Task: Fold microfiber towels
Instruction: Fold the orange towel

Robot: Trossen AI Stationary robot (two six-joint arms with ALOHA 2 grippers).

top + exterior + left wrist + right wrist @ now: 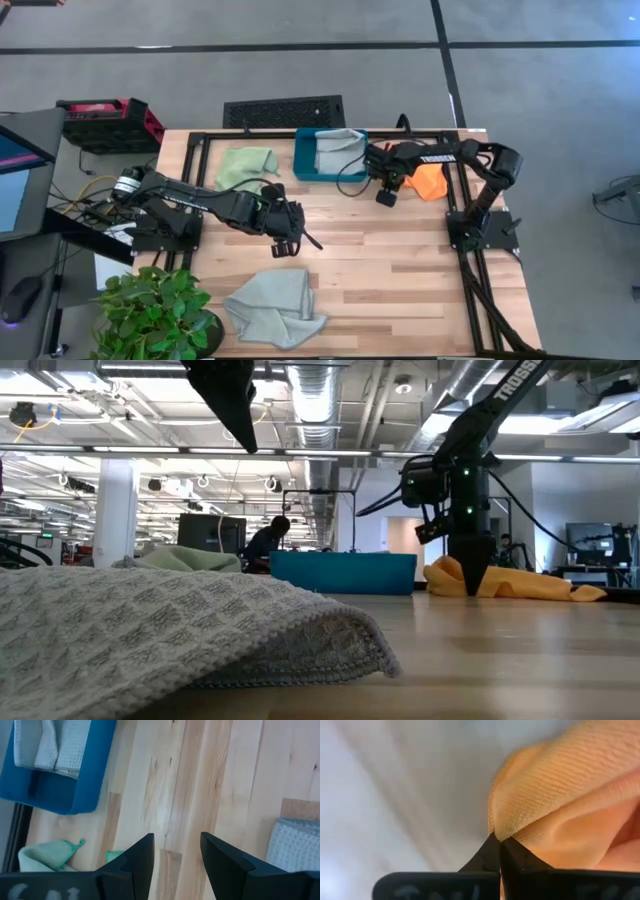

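While the left fingers (175,857) waited wide mid-frame, the right fingers (499,845) pinched the orange towel (430,181).
That edge grip, upper right of the table (400,260), likely served to drag it clear for folding.

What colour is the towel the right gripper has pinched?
Orange towel; the right wrist view shows it best, at the right gripper.

The left arm reaches from the bench's left edge toward its middle, elbow bent; its left gripper (176,857) hangs above the bare wood with the two dark fingers (140,857) held apart. The right arm folds back from its base at the right edge toward the far side; the right gripper (499,840) points straight down, fingertips pressed together on a fold of the orange towel (560,795).
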